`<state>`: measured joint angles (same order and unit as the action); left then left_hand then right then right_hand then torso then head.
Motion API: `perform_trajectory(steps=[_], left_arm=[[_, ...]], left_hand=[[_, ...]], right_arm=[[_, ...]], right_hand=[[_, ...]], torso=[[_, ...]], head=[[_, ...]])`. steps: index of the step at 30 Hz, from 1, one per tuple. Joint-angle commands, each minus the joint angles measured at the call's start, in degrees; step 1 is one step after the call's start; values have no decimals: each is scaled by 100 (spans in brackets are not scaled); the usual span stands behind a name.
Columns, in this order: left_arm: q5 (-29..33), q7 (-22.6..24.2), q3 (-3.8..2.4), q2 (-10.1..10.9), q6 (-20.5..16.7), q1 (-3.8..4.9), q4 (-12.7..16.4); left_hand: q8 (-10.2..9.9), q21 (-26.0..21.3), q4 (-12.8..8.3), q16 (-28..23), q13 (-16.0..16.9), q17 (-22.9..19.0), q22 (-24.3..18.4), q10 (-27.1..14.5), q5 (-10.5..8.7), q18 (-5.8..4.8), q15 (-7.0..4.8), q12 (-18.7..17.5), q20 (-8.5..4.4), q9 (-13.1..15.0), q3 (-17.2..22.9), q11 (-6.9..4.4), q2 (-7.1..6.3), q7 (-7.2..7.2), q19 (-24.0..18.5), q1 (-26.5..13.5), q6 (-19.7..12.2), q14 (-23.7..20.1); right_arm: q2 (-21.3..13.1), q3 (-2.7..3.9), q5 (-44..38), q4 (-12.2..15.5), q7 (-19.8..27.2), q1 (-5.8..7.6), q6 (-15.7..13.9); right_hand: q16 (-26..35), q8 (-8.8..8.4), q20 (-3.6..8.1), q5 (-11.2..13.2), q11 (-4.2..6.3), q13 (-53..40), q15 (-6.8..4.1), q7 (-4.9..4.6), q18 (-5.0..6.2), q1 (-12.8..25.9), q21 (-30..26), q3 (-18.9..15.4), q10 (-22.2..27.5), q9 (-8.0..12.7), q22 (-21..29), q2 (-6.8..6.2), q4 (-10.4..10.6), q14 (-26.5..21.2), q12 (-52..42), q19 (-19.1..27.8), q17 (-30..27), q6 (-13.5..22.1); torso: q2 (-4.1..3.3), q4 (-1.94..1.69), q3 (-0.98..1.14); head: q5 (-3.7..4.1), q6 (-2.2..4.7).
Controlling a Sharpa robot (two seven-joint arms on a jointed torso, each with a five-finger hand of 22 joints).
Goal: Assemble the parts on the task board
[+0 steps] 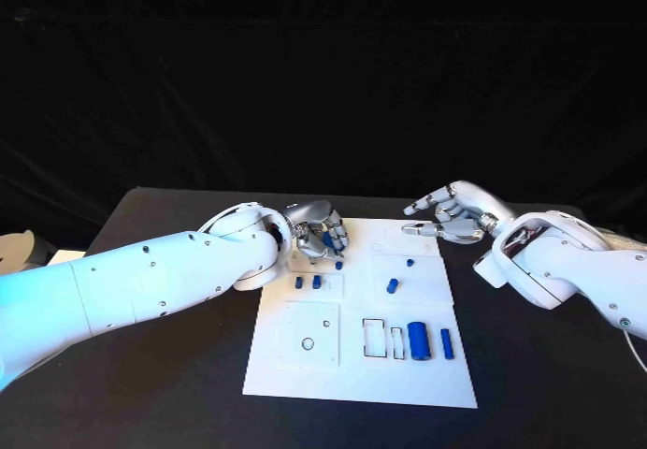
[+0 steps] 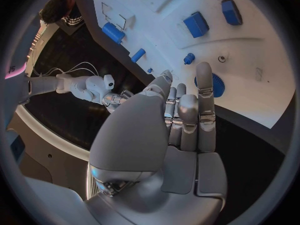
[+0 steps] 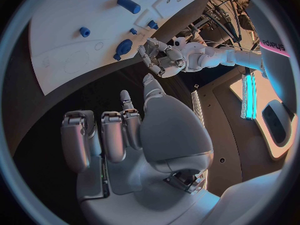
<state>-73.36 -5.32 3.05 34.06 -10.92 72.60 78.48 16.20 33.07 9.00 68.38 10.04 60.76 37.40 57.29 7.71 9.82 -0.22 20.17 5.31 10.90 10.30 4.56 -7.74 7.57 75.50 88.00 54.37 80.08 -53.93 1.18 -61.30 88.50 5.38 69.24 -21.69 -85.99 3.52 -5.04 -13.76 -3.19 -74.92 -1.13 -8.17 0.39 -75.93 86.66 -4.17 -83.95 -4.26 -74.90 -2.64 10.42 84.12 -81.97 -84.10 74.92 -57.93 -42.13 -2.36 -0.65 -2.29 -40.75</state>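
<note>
In the lower middle of the head view the task board (image 1: 362, 369) lies on the black bench (image 1: 162, 393). On its lower right a thick blue cylinder (image 1: 418, 340) and a thin blue rod (image 1: 446, 343) lie side by side, their long axes running up the frame. Higher, two small blue pegs (image 1: 308, 281) sit just below the left hand (image 1: 318, 234), so this hand is nearer. Its fingers (image 2: 204, 92) are extended close together and hold nothing. The right hand (image 1: 452, 213), at the board's upper right corner, is loosely curled and empty. Behind is dark cloth.
</note>
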Motion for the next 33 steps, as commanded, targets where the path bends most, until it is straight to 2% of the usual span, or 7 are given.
perform_trajectory(steps=[1,2,6,9,18,27,33], left_arm=[[-822,54,4,-98,223,-16,-84],[-874,12,5,-127,254,-20,-111],[-1012,-127,8,-221,361,-28,-196],[-1103,-241,9,-286,479,-31,-250],[-1254,-504,10,-415,856,-36,-361],[-1345,-500,10,-525,843,-56,-520],[-1360,-466,10,-582,870,-83,-574]], left_hand=[[-125,849,52,694,-128,771,726,122,-23,-64,-16,-100,-23,-80,5,-23,-85,-7,420,-120,97,379],[-180,1382,70,954,-191,1074,1204,190,-20,-159,-36,-148,-31,-114,12,-38,-86,7,605,-162,158,496],[-285,2095,80,1215,-289,1371,1856,309,-27,-278,-49,-222,-52,-172,-4,-43,-127,-22,809,-224,230,613],[-348,2388,75,1277,-358,1413,2126,397,-25,-321,-64,-285,-74,-206,13,-61,-123,-35,888,-235,305,650],[-433,2697,60,1249,-449,1304,2413,534,-18,-368,-96,-392,-102,-246,82,-85,-93,-56,971,-220,419,665],[-498,2760,20,1246,-519,1272,2479,622,-8,-377,-105,-496,-113,-274,220,-89,-42,-56,978,-149,496,671],[-534,2821,-4,1247,-558,1250,2544,709,-7,-386,-115,-559,-119,-288,328,-100,-27,-63,981,-129,565,674]], right_arm=[[13,0,-20,2,47,-7,80],[15,0,-20,1,48,-7,81],[18,0,-20,0,47,-8,83],[23,0,-20,-1,48,-9,86],[34,0,-20,-5,51,-10,95],[43,0,-20,-8,54,-12,105],[48,0,-20,-10,57,-14,110]], right_hand=[[19,23,15,-20,17,-1100,-8,22,110,13,-23,-38,-273,-6,-890,63,7,415,2,-250,700,-27],[19,23,15,-20,17,-1100,-8,22,110,13,-23,-38,-273,-6,-890,63,7,415,2,-250,700,-27],[19,23,15,-20,17,-1100,-8,22,110,13,-23,-38,-273,-6,-890,63,7,415,2,-250,700,-27],[19,23,15,-20,17,-1100,-8,22,110,13,-23,-38,-273,-6,-890,63,7,415,2,-250,700,-27],[19,23,15,-21,18,-1099,-8,22,110,12,-23,-39,-272,-6,-891,67,7,415,3,-251,700,-27],[20,23,15,-23,18,-1099,-9,22,110,10,-22,-40,-272,-6,-892,70,8,415,4,-252,699,-27],[20,23,15,-23,18,-1099,-9,22,110,10,-22,-40,-272,-6,-892,70,8,415,4,-252,699,-27]], torso=[[-5,0,3],[-5,0,3],[-1,-4,7],[2,0,7],[2,-2,3],[-2,-2,3],[-1,-1,5]], head=[[11,0],[11,-6],[11,-15],[7,-13],[3,-24],[0,-21],[6,-43]])
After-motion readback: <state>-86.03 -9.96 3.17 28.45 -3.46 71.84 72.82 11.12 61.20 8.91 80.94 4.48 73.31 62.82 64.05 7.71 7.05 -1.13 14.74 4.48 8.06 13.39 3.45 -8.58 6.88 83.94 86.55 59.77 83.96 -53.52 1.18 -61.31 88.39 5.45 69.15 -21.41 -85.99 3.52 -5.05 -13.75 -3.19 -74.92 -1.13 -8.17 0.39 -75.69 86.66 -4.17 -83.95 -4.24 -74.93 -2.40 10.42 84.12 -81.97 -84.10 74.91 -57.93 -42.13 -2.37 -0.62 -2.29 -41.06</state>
